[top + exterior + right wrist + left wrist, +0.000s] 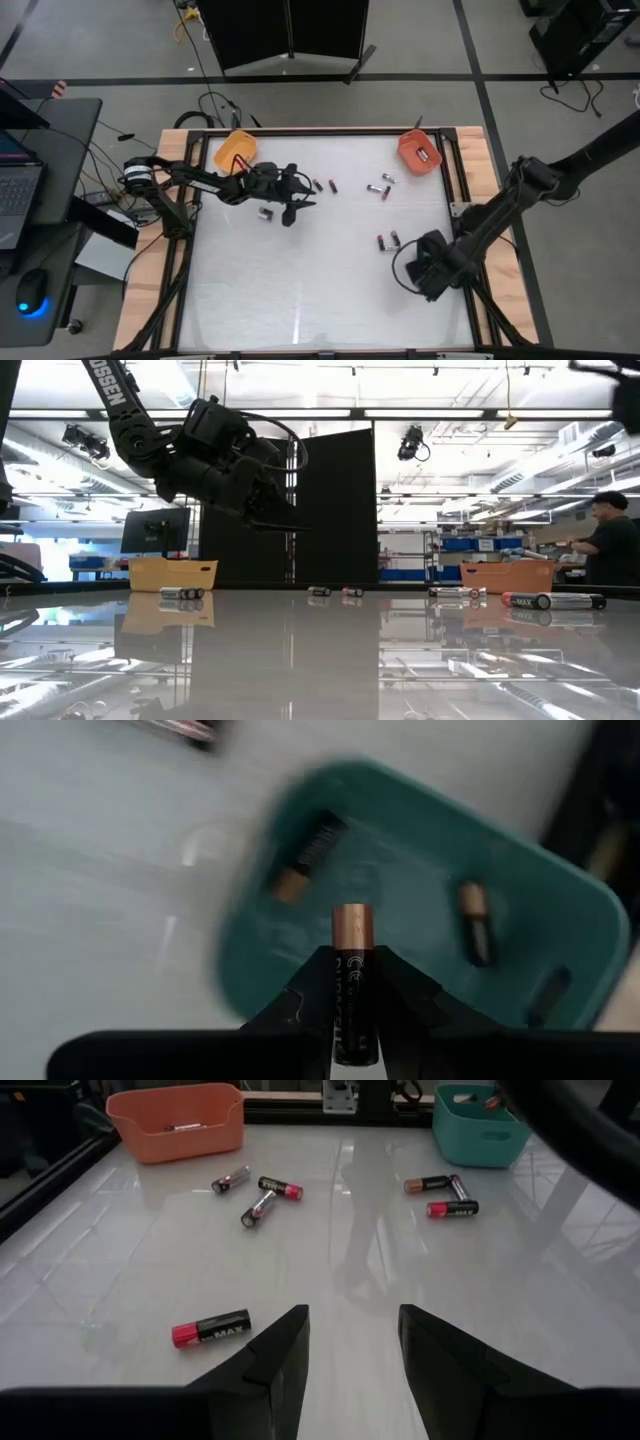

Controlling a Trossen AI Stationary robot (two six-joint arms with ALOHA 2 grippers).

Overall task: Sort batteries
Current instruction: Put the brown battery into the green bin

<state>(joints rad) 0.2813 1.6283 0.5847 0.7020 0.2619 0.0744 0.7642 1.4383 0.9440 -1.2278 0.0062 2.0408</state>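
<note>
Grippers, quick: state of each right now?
Left gripper: open, holding nothing, above the table.
Right gripper: shut on a battery, over the green tray.

Overhead and table-level views, two wrist close-ups, shared table [300,290]

Right wrist view: green tray [420,870] motion-blurred, far rim inside the picture; labels on batteries [310,855] inside unreadable. High view: right gripper [432,268] hides that tray. Held battery [352,982] lower end hidden between gripper fingers [300,1010].
</note>
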